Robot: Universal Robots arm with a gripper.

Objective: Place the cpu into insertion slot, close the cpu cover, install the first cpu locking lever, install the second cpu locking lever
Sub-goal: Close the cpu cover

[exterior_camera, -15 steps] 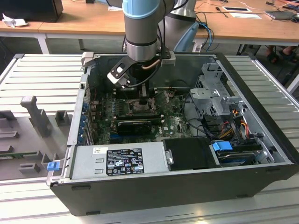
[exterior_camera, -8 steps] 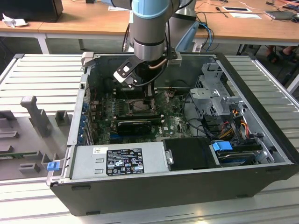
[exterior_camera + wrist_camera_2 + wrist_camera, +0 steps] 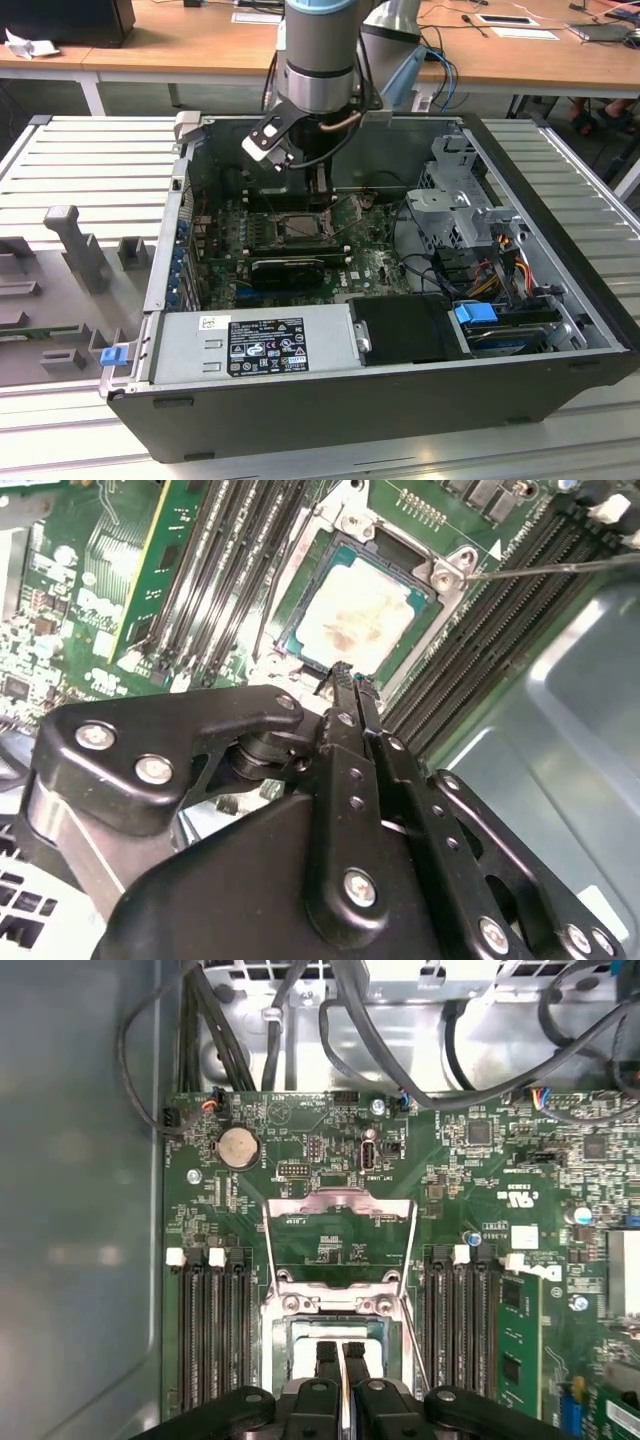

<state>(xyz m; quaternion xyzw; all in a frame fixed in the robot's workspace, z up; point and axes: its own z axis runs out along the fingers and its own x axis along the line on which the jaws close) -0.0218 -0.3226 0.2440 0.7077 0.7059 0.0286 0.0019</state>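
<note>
The cpu, a pale square chip, lies flat in the insertion slot, whose silvery rim sits on the green board. In the exterior view the slot is in the middle of the open computer case, right under the arm. My gripper hangs just above the cpu's near edge, its black fingers nearly shut. The cpu cover stands folded back and open beyond the slot. A thin locking lever sticks out free from a socket corner.
Long black memory slots flank the socket on both sides, and a green module stands in one. A black card, the power supply, a metal drive cage and loose cables crowd the case.
</note>
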